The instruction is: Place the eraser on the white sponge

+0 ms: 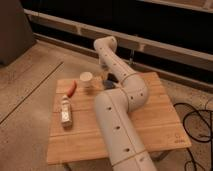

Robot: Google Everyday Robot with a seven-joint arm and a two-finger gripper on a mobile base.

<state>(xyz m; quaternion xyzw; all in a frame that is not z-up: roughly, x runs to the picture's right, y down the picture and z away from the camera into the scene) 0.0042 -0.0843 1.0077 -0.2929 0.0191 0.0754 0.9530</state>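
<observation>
My white arm (121, 107) rises from the near edge of the wooden table (155, 122), bends at the elbow and reaches back down at the far middle of the table. The gripper (109, 80) hangs there, just right of a pale cup (87, 81), with a dark patch right under it that I cannot identify. No eraser can be made out; it is hidden or out of view. The white sponge is out of view too, and the arm covers the middle of the table.
A red-orange pepper-like item (73, 88) lies at the far left of the table. A small clear bottle (65, 111) lies on its side near the left edge. Black cables (197, 125) trail on the floor at the right.
</observation>
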